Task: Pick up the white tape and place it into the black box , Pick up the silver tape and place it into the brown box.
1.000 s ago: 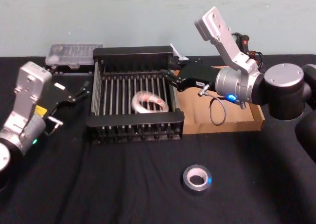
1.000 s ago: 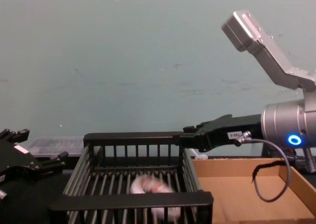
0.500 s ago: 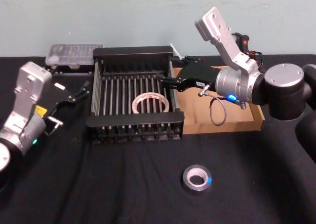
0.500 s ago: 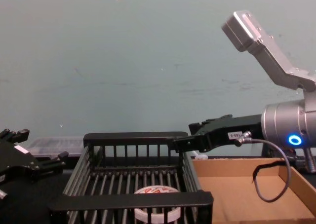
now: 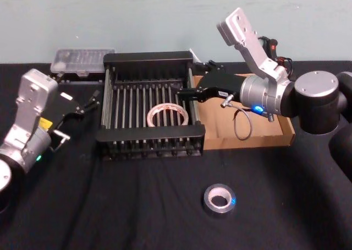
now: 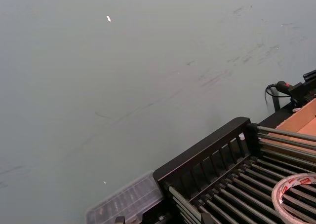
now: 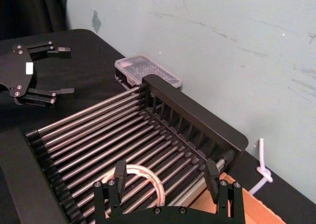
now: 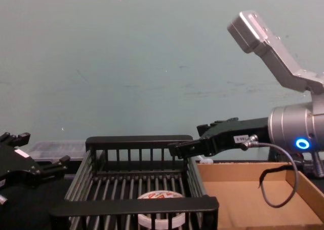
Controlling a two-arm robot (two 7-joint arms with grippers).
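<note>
The white tape (image 5: 168, 115) lies flat on the bars inside the black box (image 5: 148, 58), toward its right side; in the right wrist view the white tape (image 7: 140, 177) sits just below the fingers. My right gripper (image 5: 187, 80) hovers over the box's right rim, open and holding nothing, and its spread fingers (image 7: 120, 168) are well apart. The silver tape (image 5: 219, 199) lies on the black cloth near the front. The brown box (image 5: 250, 141) sits right of the crate, under my right arm. My left gripper (image 5: 91, 100) rests open, left of the crate.
A clear plastic case (image 5: 82, 60) sits behind the crate's left corner, against the wall. A white cord (image 7: 261, 170) hangs by the crate's far right corner. Black cloth covers the table around the silver tape.
The white tape dropped from the right gripper and settled flat on the crate's bars. The right gripper's fingers spread wider. The left arm stayed still.
</note>
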